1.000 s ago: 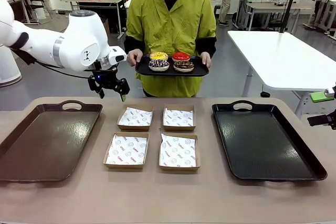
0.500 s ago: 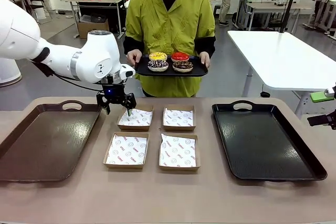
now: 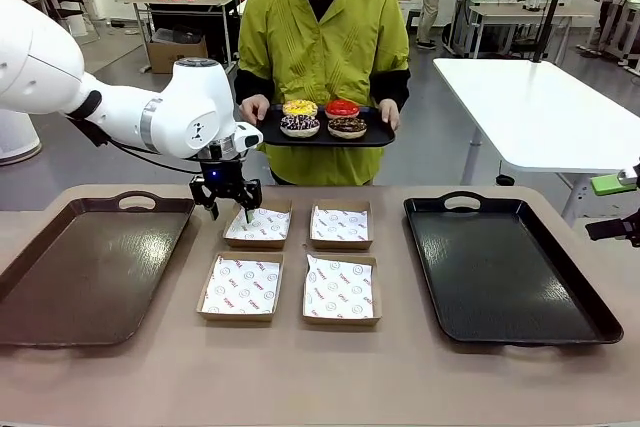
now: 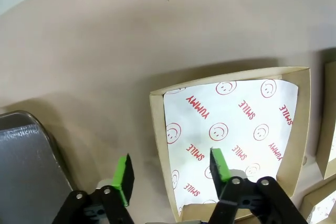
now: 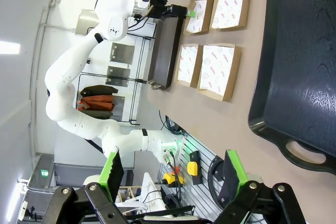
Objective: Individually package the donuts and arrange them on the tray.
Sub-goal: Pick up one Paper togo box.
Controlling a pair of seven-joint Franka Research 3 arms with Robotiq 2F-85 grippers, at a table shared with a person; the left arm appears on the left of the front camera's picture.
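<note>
The left claw stands wide, straddling the left wall of the far-left box, one pad over the paper lining and one outside. Close squarely on the wall without crushing it. The donuts sit on the small tray the person holds beyond the tabletop's far edge. The left tray lies just beside the box, so keep the outer finger off its rim. The right claw is wide and empty.

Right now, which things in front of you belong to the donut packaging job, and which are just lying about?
Job: four donuts on the person's serving tray; four paper-lined boxes; brown tray; black tray; left fingers astride one box wall.
Lying about: white side table; cardboard carton on the floor.
</note>
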